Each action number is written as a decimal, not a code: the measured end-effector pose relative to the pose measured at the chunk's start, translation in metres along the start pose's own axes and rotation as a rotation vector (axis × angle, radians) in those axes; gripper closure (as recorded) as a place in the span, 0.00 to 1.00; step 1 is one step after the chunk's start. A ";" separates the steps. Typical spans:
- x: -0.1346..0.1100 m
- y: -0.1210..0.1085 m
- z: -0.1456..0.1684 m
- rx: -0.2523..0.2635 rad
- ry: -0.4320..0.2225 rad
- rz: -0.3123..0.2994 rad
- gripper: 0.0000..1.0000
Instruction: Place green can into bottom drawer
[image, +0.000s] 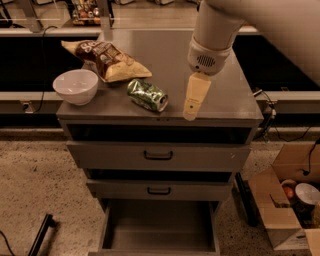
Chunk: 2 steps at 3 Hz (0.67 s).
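- Dim, warm light is falling from above and giving the whole scene a yellowish-brown cast.
- The tool (190, 114) is hanging over the front of the surface (220, 100), just right of the green can (147, 95), and its pale face is catching the light.
- The green can is glinting with small highlights, and the white bowl (76, 86) is glowing along its rim.
- Shadow is pooling in the bottom drawer (159, 225) and in the gaps beneath the surface.

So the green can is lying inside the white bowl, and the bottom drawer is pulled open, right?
Not quite. The camera view shows the green can lying on the cabinet top beside the white bowl, not inside it. The bottom drawer is indeed open; the gripper hangs over the top near the can.
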<state>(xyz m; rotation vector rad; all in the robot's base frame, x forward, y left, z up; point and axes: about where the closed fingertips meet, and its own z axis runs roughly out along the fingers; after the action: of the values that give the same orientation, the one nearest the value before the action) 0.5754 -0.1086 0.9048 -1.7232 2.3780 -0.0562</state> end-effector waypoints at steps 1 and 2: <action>-0.044 -0.022 0.045 -0.019 0.026 0.026 0.00; -0.084 -0.031 0.066 -0.027 0.010 0.025 0.00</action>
<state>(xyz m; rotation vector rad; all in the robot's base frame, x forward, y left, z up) 0.6414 -0.0335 0.8568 -1.7087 2.4180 -0.0292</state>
